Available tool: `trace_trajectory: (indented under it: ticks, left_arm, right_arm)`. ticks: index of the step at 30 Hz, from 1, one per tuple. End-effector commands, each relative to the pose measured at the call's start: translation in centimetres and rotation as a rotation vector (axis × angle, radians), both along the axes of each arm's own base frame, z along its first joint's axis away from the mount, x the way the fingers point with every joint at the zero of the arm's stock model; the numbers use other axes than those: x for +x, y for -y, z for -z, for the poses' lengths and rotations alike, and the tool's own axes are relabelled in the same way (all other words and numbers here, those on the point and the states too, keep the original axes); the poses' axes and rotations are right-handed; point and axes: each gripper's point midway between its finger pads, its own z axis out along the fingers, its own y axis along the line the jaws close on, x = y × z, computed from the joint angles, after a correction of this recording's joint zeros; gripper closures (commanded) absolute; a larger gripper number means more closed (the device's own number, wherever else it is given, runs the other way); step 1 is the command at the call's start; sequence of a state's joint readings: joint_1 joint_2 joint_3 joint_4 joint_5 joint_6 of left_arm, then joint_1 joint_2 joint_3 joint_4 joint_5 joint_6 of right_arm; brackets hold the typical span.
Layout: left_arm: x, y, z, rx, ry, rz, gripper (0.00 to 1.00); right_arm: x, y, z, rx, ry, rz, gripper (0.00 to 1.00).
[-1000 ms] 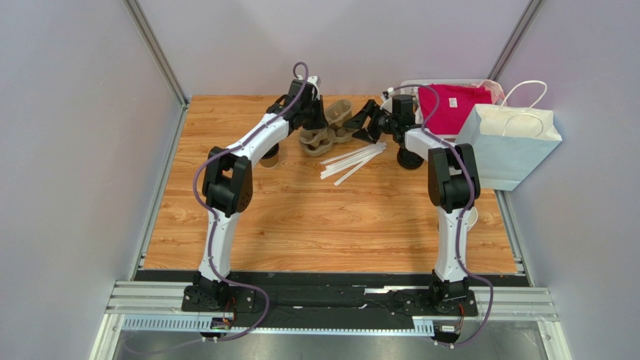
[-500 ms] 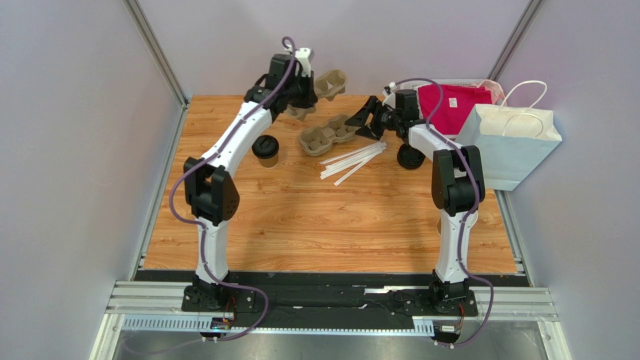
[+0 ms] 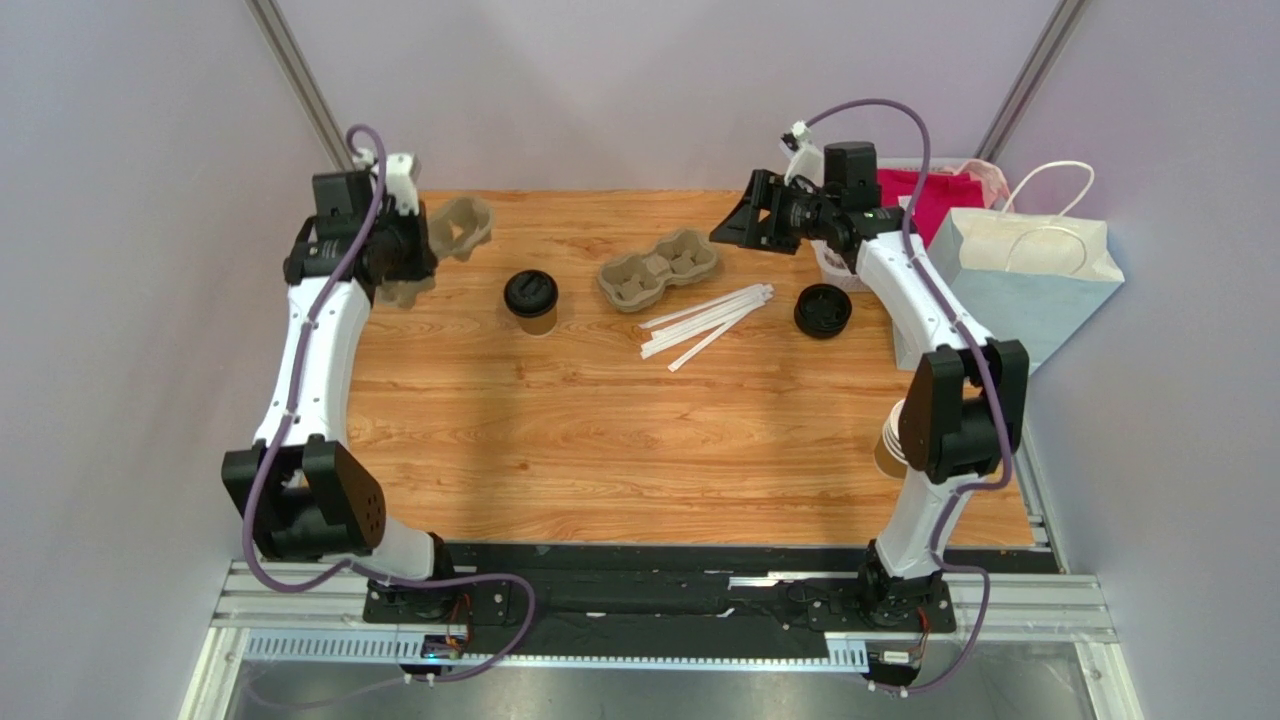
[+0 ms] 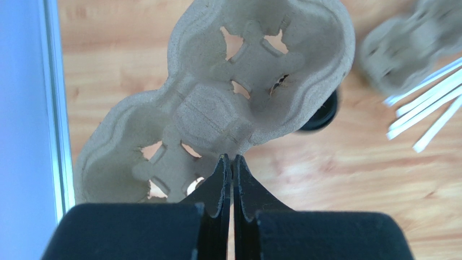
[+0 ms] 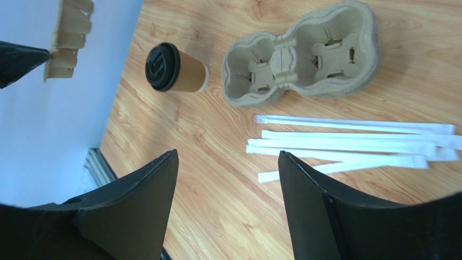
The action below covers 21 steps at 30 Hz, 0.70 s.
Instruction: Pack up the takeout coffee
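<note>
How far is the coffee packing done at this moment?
Done: nothing packed yet. In hand: the left hand is shut on a pulp cup carrier; the right hand is open, empty. Left: the takeout coffee stands alone, in no carrier, outside the white paper bag.

In the left wrist view the paper tray [image 4: 217,103] covers most of the coffee cup [image 4: 321,112] — only a dark edge of its lid peeks out. The other tray [image 4: 409,40] there is blurry and cut off by the top corner, and the white straws [image 4: 428,95] run off the right side. From above, the right arm [image 3: 962,413] hides part of the cup stack [image 3: 888,440] — how many cups it has cannot be told.
</note>
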<state>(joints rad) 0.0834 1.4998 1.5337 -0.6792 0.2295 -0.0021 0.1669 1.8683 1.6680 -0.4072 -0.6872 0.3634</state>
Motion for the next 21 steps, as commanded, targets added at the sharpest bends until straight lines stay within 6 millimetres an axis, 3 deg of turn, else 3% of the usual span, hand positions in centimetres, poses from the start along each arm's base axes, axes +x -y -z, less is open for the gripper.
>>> trace_trajectory:
  ticks: [1,2,4,5,12,13,15,17,18,21]
  left_arm:
    - [-3.2,-2.7,4.7,0.065,-0.056,0.033,1.0]
    - [-4.2,-2.8,6.6,0.065,-0.095,0.039,1.0]
    - [-4.2,-3.3,8.0,0.092,-0.088,0.041,1.0]
    - [-4.9,-3.5,9.8,0.109,-0.116,0.042,1.0]
    - [-5.1,-4.4,14.7,0.143,-0.178,0.026,1.0]
    - [-5.4,-4.6,15.3,0.156,-0.199,0.027,1.0]
    - [-5.8,-4.7,16.3,0.166,-0.234,0.046,0.99]
    - [-6.2,-4.6,16.8,0.16,-0.248,0.062,0.88]
    - [-6.5,-4.4,16.7,0.15,-0.253,0.069,0.85]
    - [-7.2,-3.4,16.2,0.11,-0.253,0.102,0.67]
  right_arm:
    - [-3.5,2.4,-4.5,-0.171,0.173,-0.055,0.28]
    - [-3.8,3.2,-4.9,-0.208,0.202,-0.051,0.28]
    - [-4.9,4.5,-6.0,-0.241,0.213,-0.029,0.27]
    - [-5.1,5.2,-6.0,-0.258,0.211,-0.012,0.27]
    - [-7.7,10.2,-7.4,-0.278,0.189,0.076,0.26]
    - [-8.4,10.2,-8.1,-0.293,0.224,0.054,0.25]
    - [-8.9,12.8,-9.3,-0.341,0.25,0.083,0.18]
    - [-9.9,13.9,-10.4,-0.369,0.259,0.089,0.15]
    - [-10.0,15.1,-12.4,-0.393,0.312,0.111,0.11]
    - [-11.0,17.7,-14.7,-0.423,0.322,0.161,0.06]
